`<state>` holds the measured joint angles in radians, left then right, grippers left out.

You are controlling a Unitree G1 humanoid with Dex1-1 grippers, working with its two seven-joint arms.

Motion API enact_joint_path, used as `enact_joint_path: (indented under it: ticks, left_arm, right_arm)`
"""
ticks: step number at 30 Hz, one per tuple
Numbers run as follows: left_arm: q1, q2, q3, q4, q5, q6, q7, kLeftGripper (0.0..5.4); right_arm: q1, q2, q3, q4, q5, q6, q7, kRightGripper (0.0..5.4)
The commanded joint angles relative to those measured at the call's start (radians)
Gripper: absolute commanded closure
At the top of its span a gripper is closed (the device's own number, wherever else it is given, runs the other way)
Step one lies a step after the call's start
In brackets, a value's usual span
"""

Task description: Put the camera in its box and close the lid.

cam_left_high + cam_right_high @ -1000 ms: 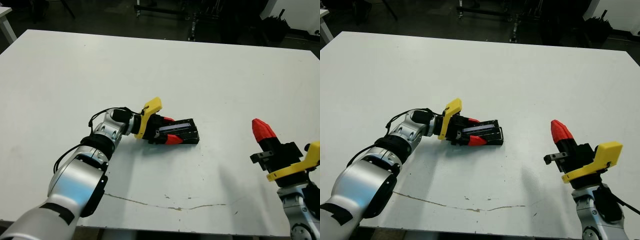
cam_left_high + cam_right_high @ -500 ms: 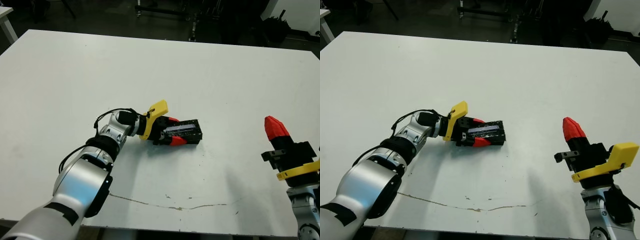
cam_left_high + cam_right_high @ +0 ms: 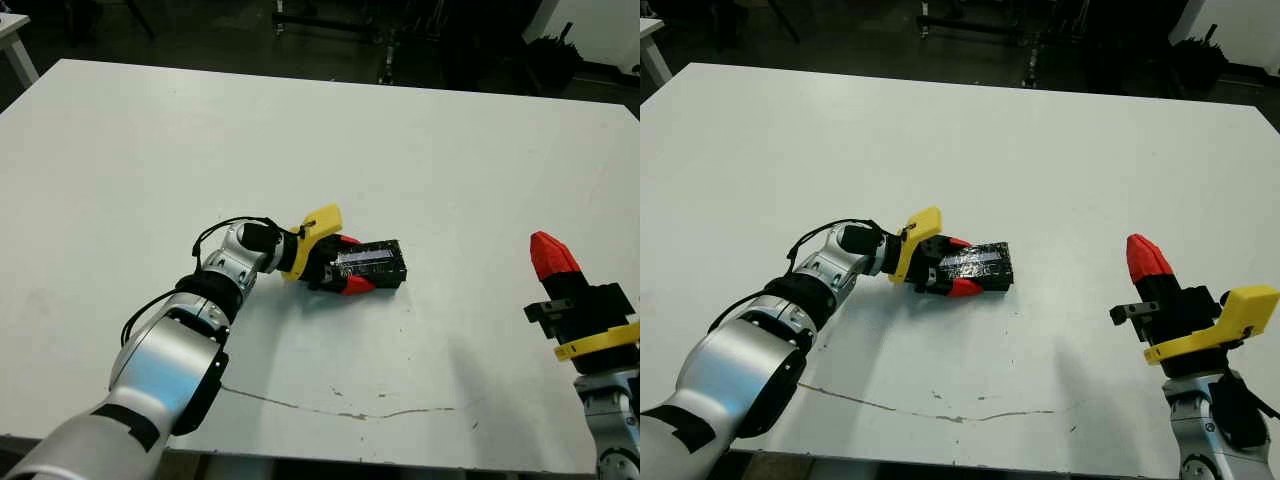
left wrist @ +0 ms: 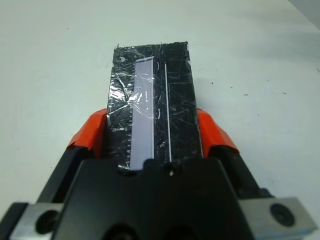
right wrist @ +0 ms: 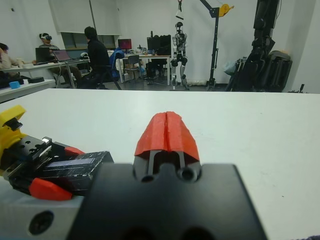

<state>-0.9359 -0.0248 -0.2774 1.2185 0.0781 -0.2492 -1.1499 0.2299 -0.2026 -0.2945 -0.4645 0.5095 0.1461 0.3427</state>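
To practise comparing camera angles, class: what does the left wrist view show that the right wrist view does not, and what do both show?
Only the left wrist view shows the lid from above, with its pale stripe running lengthwise.

Only the right wrist view shows the right gripper, fingers together, and people at desks beyond the table.

Both show the left gripper straddling the closed box on that white table.

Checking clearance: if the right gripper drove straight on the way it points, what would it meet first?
Probably nothing. The right gripper, shut and empty, points across bare table toward its far edge. The left gripper and closed box sit off to one side.
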Motion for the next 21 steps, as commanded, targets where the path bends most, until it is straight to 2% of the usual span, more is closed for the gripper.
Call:
enact_joint_path:
  ticks: [1, 9, 21]
  left_arm:
    - [0.047, -0.226, -0.084, 0.048, 0.072, 0.027, -0.002, 1.07]
    - [0.045, -0.224, -0.077, 0.050, 0.068, 0.036, -0.007, 0.06]
    - [0.047, -0.223, -0.068, 0.049, 0.059, 0.040, 0.012, 0.01]
  right_arm:
    - [0.015, -0.021, -0.014, -0.007, 0.001, -0.004, 0.007, 5.40]
    - [0.016, -0.021, -0.010, -0.006, 0.004, -0.006, 0.013, 5.40]
    - [0.019, -0.017, -0.004, -0.006, -0.004, -0.009, 0.014, 5.40]
